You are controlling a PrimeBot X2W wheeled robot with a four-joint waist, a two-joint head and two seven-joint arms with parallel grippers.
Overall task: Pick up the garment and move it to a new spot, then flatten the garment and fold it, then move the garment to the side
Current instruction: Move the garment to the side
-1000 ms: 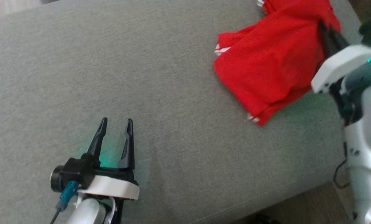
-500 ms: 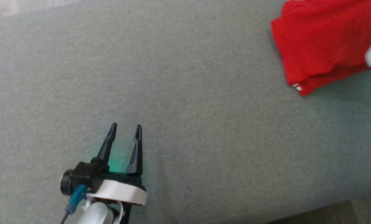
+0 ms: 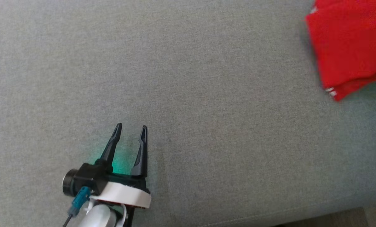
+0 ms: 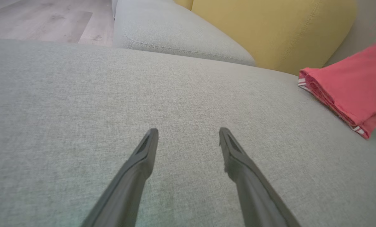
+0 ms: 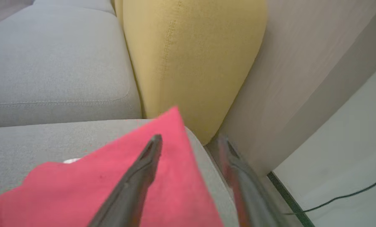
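Your folded red garment (image 3: pixel 348 47) lies at the sofa seat's (image 3: pixel 206 94) right end beside the yellow cushion (image 5: pixel 191 56), striped corner toward the front edge. Left end effector (image 3: pixel 131 126) spread, empty; right end effector (image 5: pixel 190 138) spread above the garment.

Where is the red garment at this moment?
The red garment lies folded at the head view's upper right, on the grey seat beside the yellow cushion, far from the left gripper.

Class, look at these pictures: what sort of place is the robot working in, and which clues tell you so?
Probably a home living room: a grey fabric sofa seat, a yellow back cushion and wood-look flooring.
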